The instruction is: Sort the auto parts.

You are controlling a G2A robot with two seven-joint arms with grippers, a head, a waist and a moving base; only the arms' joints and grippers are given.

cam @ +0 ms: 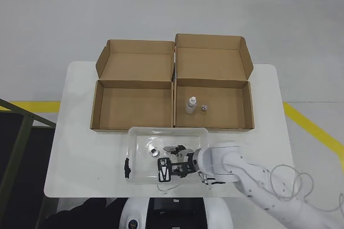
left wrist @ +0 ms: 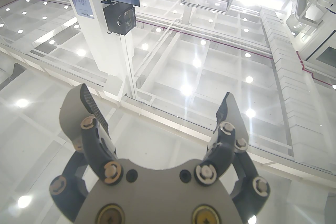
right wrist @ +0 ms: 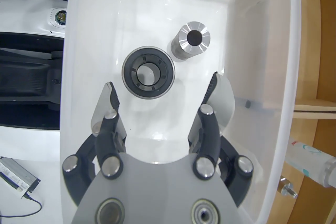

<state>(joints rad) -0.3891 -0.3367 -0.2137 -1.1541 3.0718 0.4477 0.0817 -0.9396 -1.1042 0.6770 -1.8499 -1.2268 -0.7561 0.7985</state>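
Note:
In the right wrist view a black ring-shaped bearing (right wrist: 148, 72) lies flat on the floor of the clear plastic bin (right wrist: 278, 57). A short silver metal cylinder (right wrist: 190, 40) stands just beyond it. My right gripper (right wrist: 162, 79) hangs open inside the bin, its fingertips (right wrist: 113, 95) on either side of the ring's near edge, nothing held. The top view shows this gripper (cam: 166, 170) over the bin (cam: 139, 131) at the table's front. My left gripper (left wrist: 156, 93) is open and empty, pointing up at a ceiling.
Two open cardboard boxes stand behind the bin: the left box (cam: 132, 109) has a bare floor, the right box (cam: 241, 111) holds a white bottle (cam: 191, 104) and a small bolt (cam: 204, 107). A small black item (cam: 126, 167) sits at the bin's left wall.

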